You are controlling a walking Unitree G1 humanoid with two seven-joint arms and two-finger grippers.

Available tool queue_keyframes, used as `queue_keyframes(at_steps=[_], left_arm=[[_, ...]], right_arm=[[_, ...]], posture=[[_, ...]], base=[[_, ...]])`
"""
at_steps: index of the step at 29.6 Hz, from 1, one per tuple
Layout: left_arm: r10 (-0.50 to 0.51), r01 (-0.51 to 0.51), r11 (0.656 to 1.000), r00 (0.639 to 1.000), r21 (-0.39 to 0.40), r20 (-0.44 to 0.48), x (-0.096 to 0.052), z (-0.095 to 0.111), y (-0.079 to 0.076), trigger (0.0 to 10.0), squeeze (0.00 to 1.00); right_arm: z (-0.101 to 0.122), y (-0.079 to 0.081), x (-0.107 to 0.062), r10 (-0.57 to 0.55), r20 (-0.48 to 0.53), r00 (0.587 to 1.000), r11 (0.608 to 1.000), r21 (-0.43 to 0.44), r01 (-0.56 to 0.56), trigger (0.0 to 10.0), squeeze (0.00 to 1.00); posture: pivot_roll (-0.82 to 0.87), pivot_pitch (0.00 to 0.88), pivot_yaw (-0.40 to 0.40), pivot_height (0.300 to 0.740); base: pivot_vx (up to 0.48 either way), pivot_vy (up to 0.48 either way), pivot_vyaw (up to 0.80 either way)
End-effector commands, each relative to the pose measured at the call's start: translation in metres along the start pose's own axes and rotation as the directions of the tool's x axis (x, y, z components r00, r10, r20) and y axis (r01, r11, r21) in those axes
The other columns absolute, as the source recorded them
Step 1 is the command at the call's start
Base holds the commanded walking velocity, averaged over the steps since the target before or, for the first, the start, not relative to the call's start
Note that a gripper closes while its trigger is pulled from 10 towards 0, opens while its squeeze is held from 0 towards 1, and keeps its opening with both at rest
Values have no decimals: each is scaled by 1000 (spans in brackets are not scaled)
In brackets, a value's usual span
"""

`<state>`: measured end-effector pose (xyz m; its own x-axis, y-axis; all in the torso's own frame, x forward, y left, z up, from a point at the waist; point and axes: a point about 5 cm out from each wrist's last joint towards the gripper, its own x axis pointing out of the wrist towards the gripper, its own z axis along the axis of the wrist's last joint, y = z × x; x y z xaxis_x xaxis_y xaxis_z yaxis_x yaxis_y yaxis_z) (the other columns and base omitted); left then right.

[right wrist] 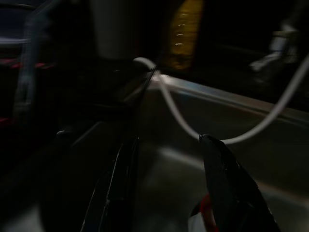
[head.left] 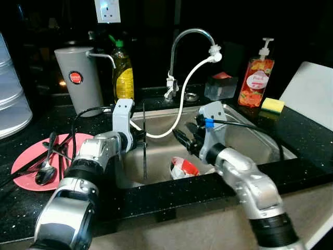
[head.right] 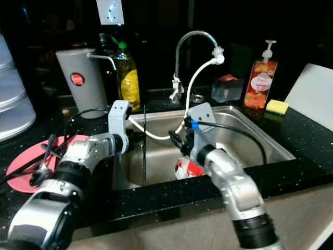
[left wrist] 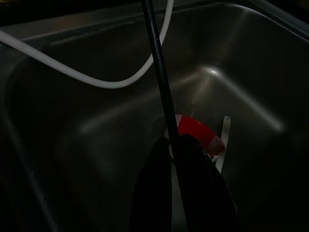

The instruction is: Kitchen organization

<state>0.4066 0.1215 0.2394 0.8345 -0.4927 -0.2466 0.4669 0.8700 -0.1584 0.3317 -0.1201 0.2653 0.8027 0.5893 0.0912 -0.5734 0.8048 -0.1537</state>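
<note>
Two silver arms reach from the near edge of the black tabletop (head.left: 156, 200) over the steel sink (head.left: 244, 140). The left gripper (left wrist: 176, 145) has its jaws clamped on a thin black rod (head.left: 144, 140), held upright above the basin. Below and beyond those jaws lies a red and white cup (head.left: 182, 167). The right gripper (right wrist: 169, 159) hovers with jaws wide apart, just above the cup. Judged step: clearing the sink; next, carry the rod out toward the pink plate (head.left: 26, 166).
</note>
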Motion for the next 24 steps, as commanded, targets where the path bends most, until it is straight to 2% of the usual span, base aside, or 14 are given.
queue_keyframes(at_steps=[1, 4, 6, 7, 10, 12, 13, 15, 16, 18, 21, 24], left_arm=[[19, -19, 1000, 1000, -5, -22, 3, -11, 1, 10000, 0], [31, -31, 999, 999, -13, -22, 4, -13, 2, 10000, 0], [34, -34, 999, 999, -17, -22, 6, -14, 2, 10000, 0], [33, -33, 999, 999, -21, -20, 6, -14, 1, 10000, 1000], [34, -35, 999, 999, -36, -14, 7, -15, 0, 10000, 1000], [18, -17, 997, 1000, -73, 16, 6, -7, -3, 10000, 1000], [18, -17, 997, 1000, -73, 16, 6, -7, -3, 10000, 1000], [11, -7, 997, 999, -77, 41, 3, 1, -4, 10000, 0], [11, -7, 997, 999, -77, 41, 3, 1, -4, 10000, 0], [34, -28, 998, 996, -63, 84, -7, 14, -1, 10000, 0], [128, -135, 990, 982, 40, 139, -22, 28, 7, 10000, 0], [223, -241, 966, 960, 93, 167, -55, 36, 24, 10000, 0]], right_arm=[[14, 0, -1, 117, 32, 993, 993, 3, -117, 10000, 0], [24, 0, -6, 194, 75, 978, 981, -30, -193, 10000, 0], [25, -1, -8, 223, 66, 973, 974, -43, -221, 10000, 0], [25, -2, -8, 230, 55, 972, 973, -49, -227, 10000, 0], [24, -1, -9, 254, 36, 966, 966, -58, -252, 10000, 0], [27, 4, -12, 330, 40, 943, 943, -51, -328, 10000, 0], [27, 4, -12, 330, 40, 943, 943, -51, -328, 10000, 0], [28, 6, -13, 361, 38, 932, 932, -59, -359, 10000, 0], [28, 6, -13, 361, 38, 932, 932, -59, -359, 10000, 0], [29, 8, -13, 380, 44, 924, 924, -58, -378, 10000, 0], [31, 11, -14, 406, 65, 912, 914, -46, -403, 10000, 0], [36, 15, -14, 433, 103, 896, 901, -28, -432, 10000, 0]], posture=[[-62, 53, -5, 740], [-61, 54, -13, 740], [-62, 54, -17, 740], [-62, 54, -20, 740], [-61, 54, -22, 740], [-64, 55, -21, 740], [-64, 55, -21, 740], [-65, 55, -18, 740], [-65, 55, -18, 740], [-62, 59, -15, 740], [-58, 61, -14, 740], [-50, 66, -10, 740]], base=[[0, 0, 0], [0, 0, 0], [0, 0, 0], [0, 0, 0], [0, 0, 0], [0, 0, 0], [0, 0, 0], [0, 0, 0], [0, 0, 0], [0, 0, 0], [0, 0, 0], [0, 0, 0]])
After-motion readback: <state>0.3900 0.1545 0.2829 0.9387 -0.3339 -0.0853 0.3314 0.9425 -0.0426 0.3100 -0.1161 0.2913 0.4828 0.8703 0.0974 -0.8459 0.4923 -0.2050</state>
